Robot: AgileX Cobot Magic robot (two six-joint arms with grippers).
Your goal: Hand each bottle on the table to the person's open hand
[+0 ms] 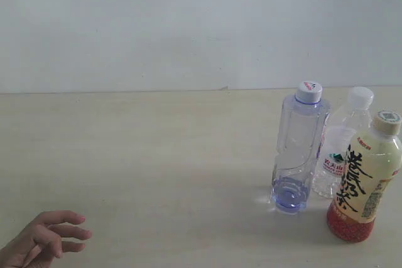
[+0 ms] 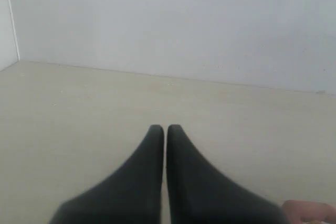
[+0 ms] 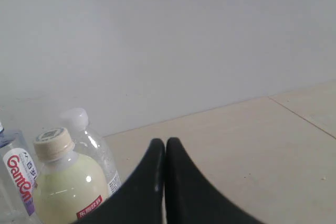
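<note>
Three bottles stand upright together at the right of the table. The tall clear bluish bottle has a white cap. Behind it stands the smaller crinkled clear bottle with a red-green label. Nearest the front is the cream tea bottle with black characters and a red base. A person's open hand rests at the front left corner. Neither gripper shows in the exterior view. My left gripper is shut and empty over bare table. My right gripper is shut and empty, beside the tea bottle and crinkled bottle.
A plain pale wall runs along the table's far edge. The hand's fingertips peek into the left wrist view's corner. The bluish bottle's label shows at the edge of the right wrist view.
</note>
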